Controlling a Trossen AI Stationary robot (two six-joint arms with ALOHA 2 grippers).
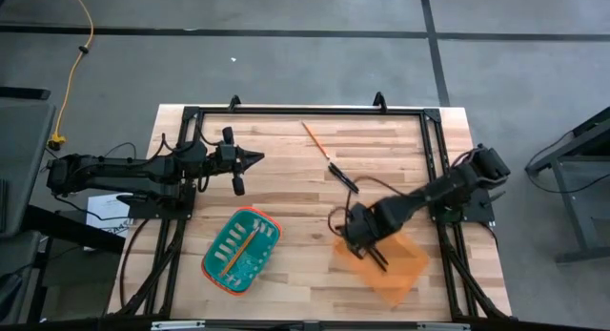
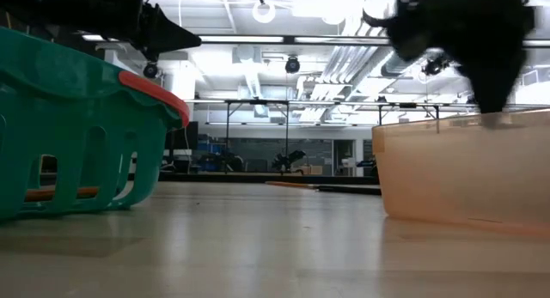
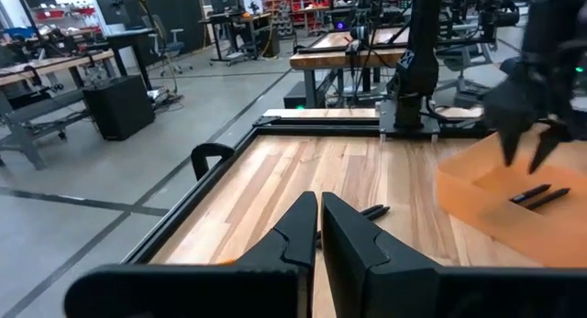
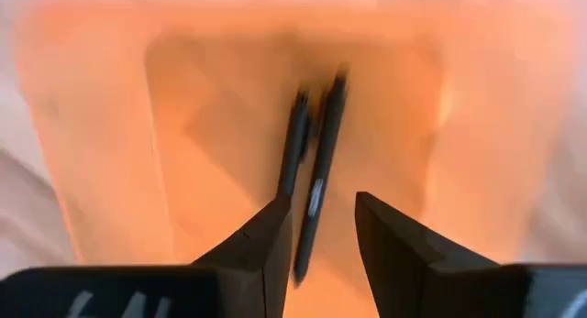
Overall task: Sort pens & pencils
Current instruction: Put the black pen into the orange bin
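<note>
Two black pens point(image 4: 312, 162) lie side by side on the floor of the orange bin point(image 1: 396, 269) at the table's near right. My right gripper point(image 4: 321, 226) is open just above them, pointing down into the bin point(image 1: 370, 243); one pen's end shows in the gap between its fingers. Two more pens point(image 1: 343, 175) and an orange pencil point(image 1: 315, 140) lie on the table at the middle far side. Pencils point(image 1: 234, 253) lie in the green basket point(image 1: 214, 264). My left gripper point(image 1: 253, 159) is shut and empty, above the table's far left.
The black frame rail point(image 1: 305, 110) runs along the table's far edge and down both sides. The green basket point(image 2: 77, 118) and the orange bin point(image 2: 464, 169) stand apart, with bare wood between them. The loose pens also show ahead of my left gripper point(image 3: 371, 211).
</note>
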